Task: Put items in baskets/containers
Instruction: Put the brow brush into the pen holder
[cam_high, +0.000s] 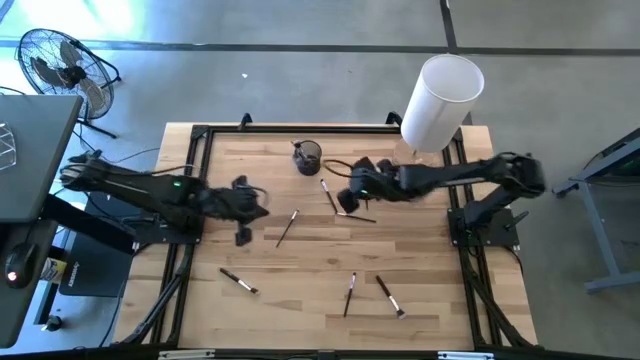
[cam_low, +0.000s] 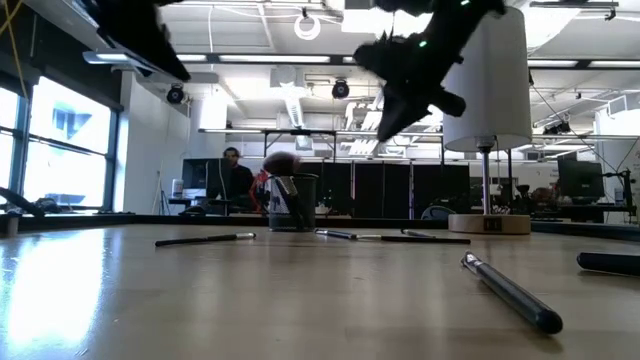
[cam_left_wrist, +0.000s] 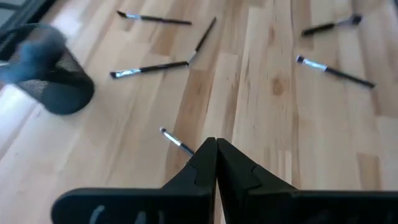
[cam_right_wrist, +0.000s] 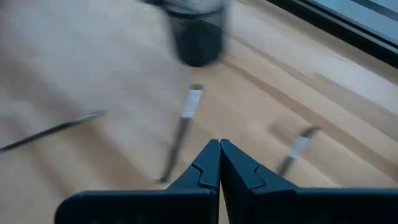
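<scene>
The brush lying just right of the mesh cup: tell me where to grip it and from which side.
Grip the brush mid-handle, coming straight down with the right gripper nearby. It lies flat and thin on the table, near the cup, so fingers should straddle the handle crosswise.

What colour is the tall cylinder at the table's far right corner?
White; the tall cylinder shows best in the high view.

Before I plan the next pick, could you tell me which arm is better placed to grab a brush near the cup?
The right gripper: it hovers over the brushes beside the mesh cup. The left gripper sits farther away.
</scene>
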